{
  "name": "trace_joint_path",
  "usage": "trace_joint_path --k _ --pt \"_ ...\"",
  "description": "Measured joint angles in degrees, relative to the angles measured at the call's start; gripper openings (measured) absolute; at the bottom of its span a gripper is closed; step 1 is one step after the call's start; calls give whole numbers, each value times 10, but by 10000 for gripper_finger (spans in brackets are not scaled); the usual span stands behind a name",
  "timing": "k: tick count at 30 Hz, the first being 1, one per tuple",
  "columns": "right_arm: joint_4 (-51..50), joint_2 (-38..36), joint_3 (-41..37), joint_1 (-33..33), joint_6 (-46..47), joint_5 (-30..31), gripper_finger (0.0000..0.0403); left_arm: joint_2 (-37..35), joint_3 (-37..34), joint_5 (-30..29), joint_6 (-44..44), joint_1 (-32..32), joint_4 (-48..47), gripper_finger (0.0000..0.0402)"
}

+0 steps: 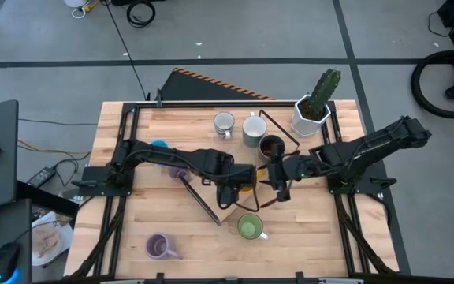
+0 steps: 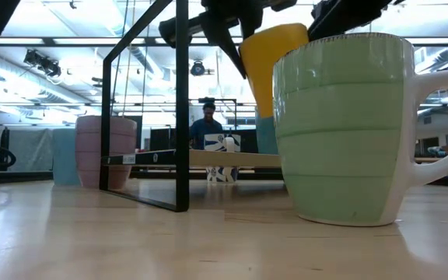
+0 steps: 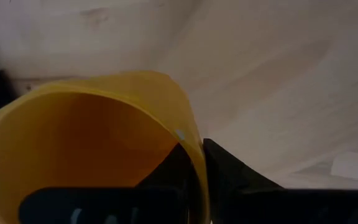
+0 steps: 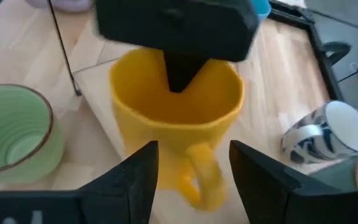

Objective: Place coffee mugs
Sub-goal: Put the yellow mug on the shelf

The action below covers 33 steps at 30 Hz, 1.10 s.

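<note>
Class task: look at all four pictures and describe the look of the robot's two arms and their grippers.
Both arms, left and right, are dark, jointed and slim on black frames. The left gripper has a boxy black body; the right gripper has two flat, dark, tapering fingers. No markings are readable.

**Around the edges of the work area**

A white angular pot (image 1: 309, 118) holding a green cactus (image 1: 322, 89) stands at the far right corner of the light wooden surface (image 1: 172, 229). A black metal frame (image 2: 179, 109) rests on the boards. Beyond, a striped-edged dark panel (image 1: 215, 87) lies on the grey floor (image 1: 251, 31). In the low view a person (image 2: 206, 124) appears far back in the room.
</note>
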Motion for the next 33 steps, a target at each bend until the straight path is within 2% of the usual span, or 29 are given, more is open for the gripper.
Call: trace_joint_path --k 10,21,28,33 --pt "-20 13 0 -21 4 -29 151 0 0 -12 -1 -6 5 33" --pt "-28 26 1 -24 9 -48 57 0 0 7 -31 -1 13 35" --pt "-28 26 0 -24 33 -53 56 0 0 8 -61 3 9 39" --pt "-29 26 0 -24 49 -52 56 0 0 7 -78 6 9 63"
